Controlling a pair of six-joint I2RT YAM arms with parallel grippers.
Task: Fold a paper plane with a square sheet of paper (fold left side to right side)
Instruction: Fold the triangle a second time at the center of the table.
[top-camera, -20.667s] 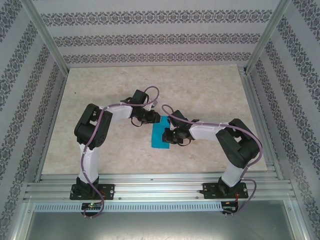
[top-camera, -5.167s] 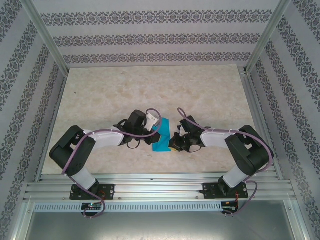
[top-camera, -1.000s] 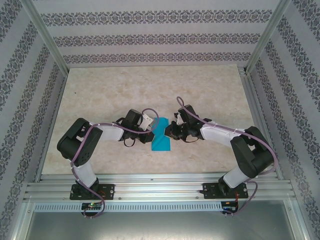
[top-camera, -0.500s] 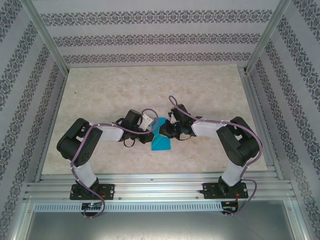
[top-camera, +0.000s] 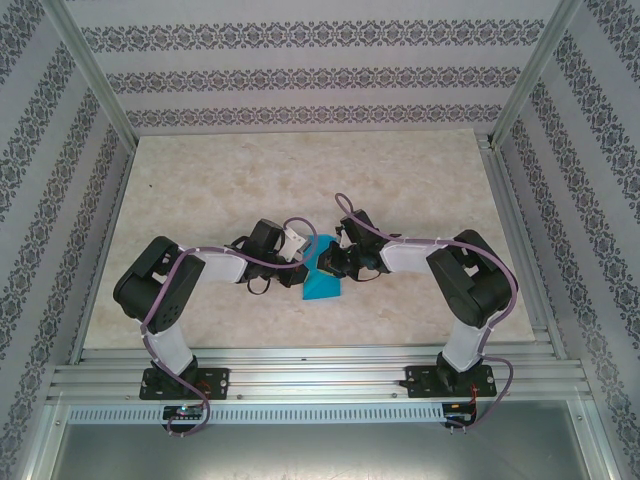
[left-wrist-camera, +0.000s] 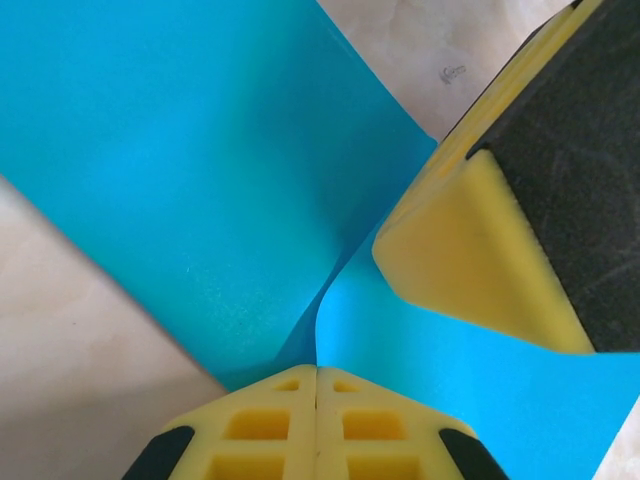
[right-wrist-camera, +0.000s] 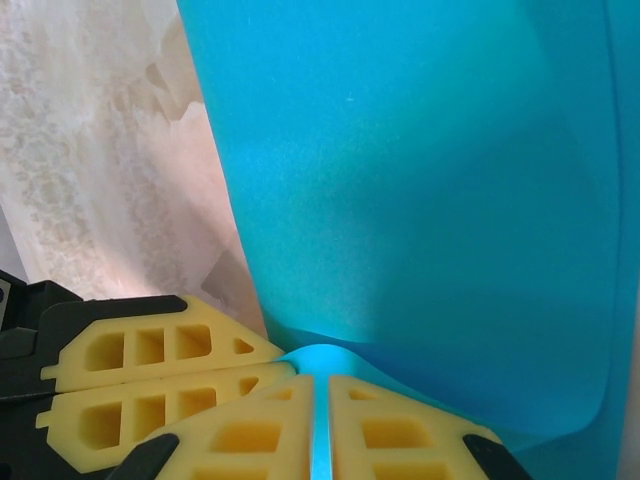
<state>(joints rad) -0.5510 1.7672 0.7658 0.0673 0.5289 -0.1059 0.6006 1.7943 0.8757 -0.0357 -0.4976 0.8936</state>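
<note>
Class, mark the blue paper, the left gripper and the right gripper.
blue paper (top-camera: 322, 286), top view, its near end.
left gripper (left-wrist-camera: 317, 378), left wrist view, where its jaws meet.
right gripper (right-wrist-camera: 318, 385), right wrist view, where its jaws meet.

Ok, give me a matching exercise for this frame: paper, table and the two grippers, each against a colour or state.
Things:
1 paper
2 table
3 left gripper
4 right gripper

Colour or state:
a marbled beige
b shut on the paper, arm reaching in from the right of the top view
c turquoise
d shut on the paper, arm reaching in from the left of the top view

Pairs: 1-c, 2-a, 3-d, 4-b
</note>
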